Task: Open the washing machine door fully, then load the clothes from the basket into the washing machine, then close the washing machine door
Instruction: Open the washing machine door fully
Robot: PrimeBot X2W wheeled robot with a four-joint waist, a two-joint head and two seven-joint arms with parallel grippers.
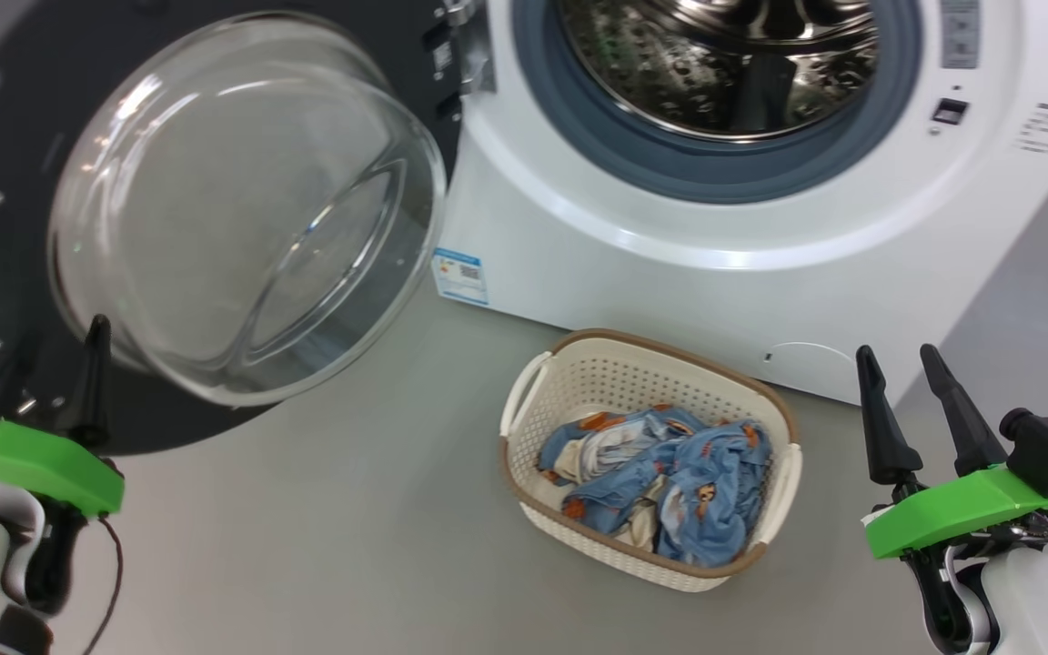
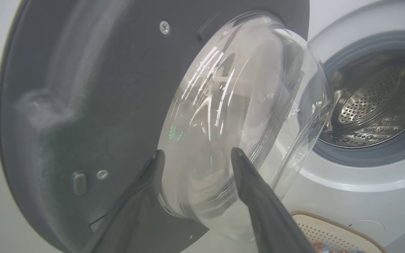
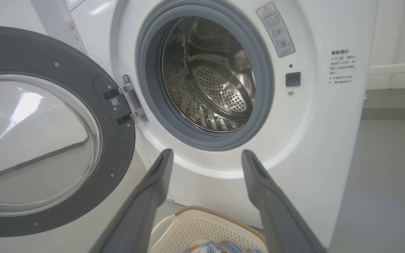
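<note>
The white washing machine (image 1: 670, 273) stands with its steel drum (image 1: 724, 64) exposed. The washing machine door (image 1: 242, 209) is swung out to the left, its clear glass bowl facing me. On the floor before the machine sits the cream basket (image 1: 597, 382), holding the blue bear-print clothes (image 1: 670, 473). My left gripper (image 2: 198, 151) is open just in front of the door (image 2: 83, 88), near the bowl's lower edge, with nothing between its fingers. My right gripper (image 1: 897, 355) is open and empty to the right of the basket. In the right wrist view the gripper (image 3: 206, 151) faces the drum (image 3: 209, 80), above the basket (image 3: 206, 228).
Grey floor (image 1: 306, 546) spreads left of and in front of the basket. The door's hinge (image 3: 132, 102) sits on the left of the opening. A blue label (image 1: 460, 276) and a round hatch (image 1: 811, 355) mark the machine's lower front. A pale wall skirting (image 3: 396, 68) runs behind on the right.
</note>
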